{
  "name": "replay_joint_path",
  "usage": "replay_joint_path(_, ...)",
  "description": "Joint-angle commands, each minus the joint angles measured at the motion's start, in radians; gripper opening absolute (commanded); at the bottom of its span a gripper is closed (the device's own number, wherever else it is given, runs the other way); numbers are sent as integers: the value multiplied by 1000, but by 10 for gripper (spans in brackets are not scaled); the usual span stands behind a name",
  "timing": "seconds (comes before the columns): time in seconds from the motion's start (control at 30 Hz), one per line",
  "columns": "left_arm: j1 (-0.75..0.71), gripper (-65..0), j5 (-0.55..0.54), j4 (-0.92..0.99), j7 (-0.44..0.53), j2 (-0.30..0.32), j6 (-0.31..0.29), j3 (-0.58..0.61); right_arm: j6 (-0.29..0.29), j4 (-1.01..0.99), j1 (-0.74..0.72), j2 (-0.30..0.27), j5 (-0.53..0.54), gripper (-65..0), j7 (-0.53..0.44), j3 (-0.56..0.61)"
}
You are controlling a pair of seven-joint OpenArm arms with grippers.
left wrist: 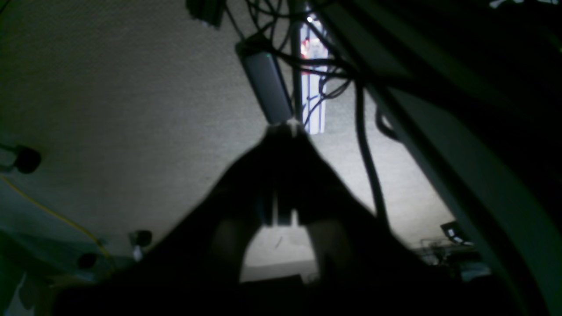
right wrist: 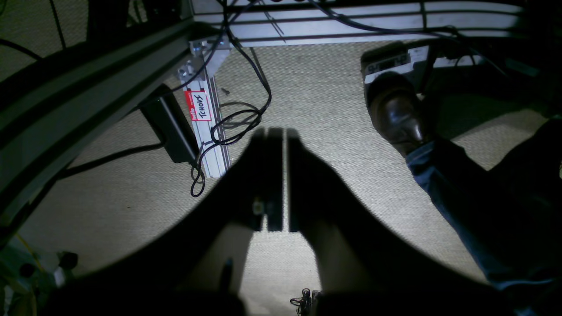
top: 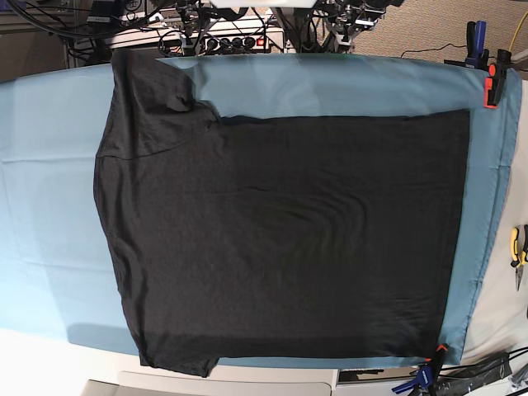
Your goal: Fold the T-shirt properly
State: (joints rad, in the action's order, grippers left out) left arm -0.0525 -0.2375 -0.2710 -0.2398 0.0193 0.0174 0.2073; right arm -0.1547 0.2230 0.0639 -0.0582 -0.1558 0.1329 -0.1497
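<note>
The T-shirt (top: 280, 231) lies spread flat on the teal sheet, dark charcoal, its hem toward the right and its shoulders toward the left. One sleeve (top: 148, 82) points to the far edge and the other (top: 173, 351) to the near edge. Both arms appear in part at the far edge of the base view. In the left wrist view my left gripper (left wrist: 285, 128) hangs over carpeted floor, shut with nothing in it. My right gripper (right wrist: 277, 131) also points at the floor, its dark fingers (right wrist: 298, 184) pressed almost together and holding nothing.
A teal sheet (top: 49, 206) covers the table, held by clamps (top: 493, 82) at the right corners. Yellow pliers (top: 517, 247) lie at the right edge. Below are cables, a power brick (left wrist: 268, 87), an aluminium frame (right wrist: 206, 127) and a person's brown shoe (right wrist: 395, 114).
</note>
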Motion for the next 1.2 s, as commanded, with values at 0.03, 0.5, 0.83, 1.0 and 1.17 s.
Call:
replay_joint_path(0.03,0,-650,-9,-8,-6,-11,-14,-1,-2,6,3,-6,5,-622,-6,-2)
replay_joint_path(0.5,0,-650,-10,-8,-4,-11,-14,-1,-2,6,3,-6,5,-622,-5,-2)
replay_joint_path(0.83,0,-650,-10,-15,4,-10,-14,-1,-2,6,3,-6,6,-622,-2,-2)
replay_joint_path(1.0,0,-650,-9,-47,0,-11,-14,-1,-2,6,3,-6,5,-622,-2,-2)
replay_joint_path(1.17,-1,-650,-9,-46,-9,-11,-14,-1,-2,6,3,-6,6,-622,-1,-2)
